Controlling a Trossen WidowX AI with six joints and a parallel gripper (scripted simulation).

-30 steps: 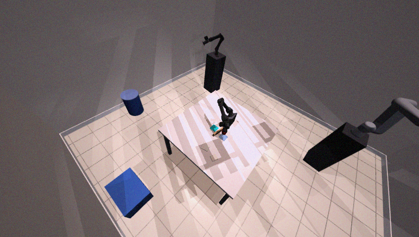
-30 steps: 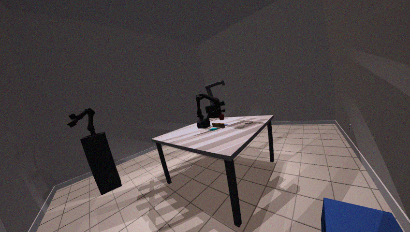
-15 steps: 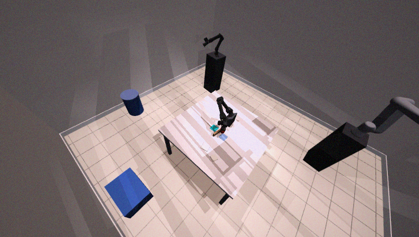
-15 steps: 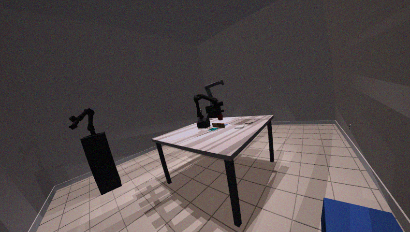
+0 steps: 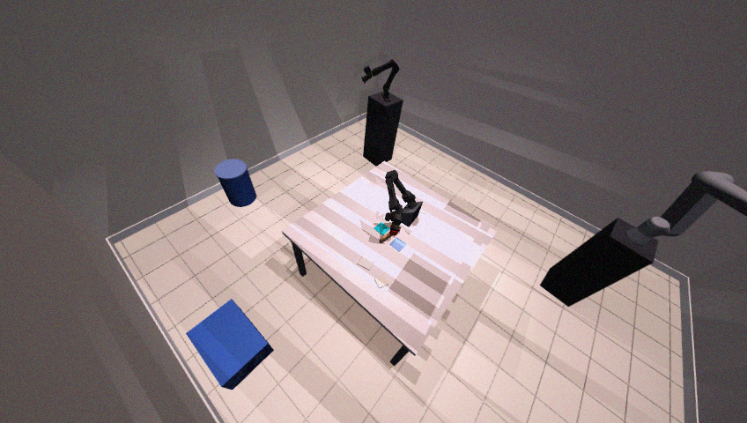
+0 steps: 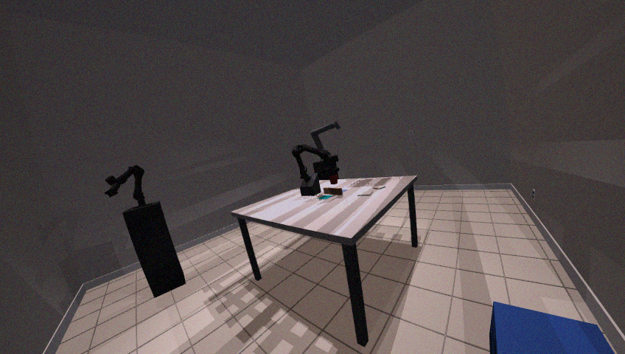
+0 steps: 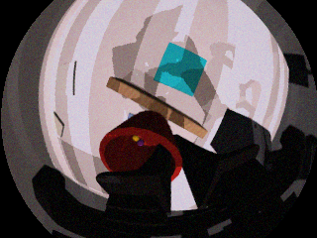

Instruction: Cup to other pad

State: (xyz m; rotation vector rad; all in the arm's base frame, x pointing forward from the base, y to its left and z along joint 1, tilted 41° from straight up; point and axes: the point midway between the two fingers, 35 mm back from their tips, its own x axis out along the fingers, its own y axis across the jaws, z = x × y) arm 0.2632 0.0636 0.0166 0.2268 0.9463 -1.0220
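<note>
Gripper (image 5: 395,227) (image 6: 334,172) (image 7: 170,138) fingers are nearly closed, pinching the wall of a red cup (image 5: 395,231) (image 6: 333,179) (image 7: 141,153), one finger reaching inside its rim. Within the cup lie a yellow marble (image 7: 136,138) and a purple marble (image 7: 141,143); the fingers may hide others. The cup is held above the table (image 5: 335,209) (image 6: 293,212) (image 7: 101,64), on the blue pad's side of a wooden barrier (image 5: 385,237) (image 6: 333,191) (image 7: 156,105). Just beside it is the blue pad (image 5: 397,244) (image 6: 345,190) (image 7: 131,116), mostly hidden by the cup in the wrist view. Across the barrier, the teal pad (image 5: 381,228) (image 6: 326,197) (image 7: 180,69) lies flat, partly in shadow. Two thin pale pieces lie farther along the tabletop. The black arm (image 5: 392,191) (image 6: 301,160) rises from a dark block. Beyond the table stand another black arm (image 5: 392,73) (image 6: 138,177) on a tall pedestal, a gray arm (image 5: 691,204) (image 6: 316,138), a blue cylinder (image 5: 235,183) and a blue box (image 5: 229,340) (image 6: 543,331).
</note>
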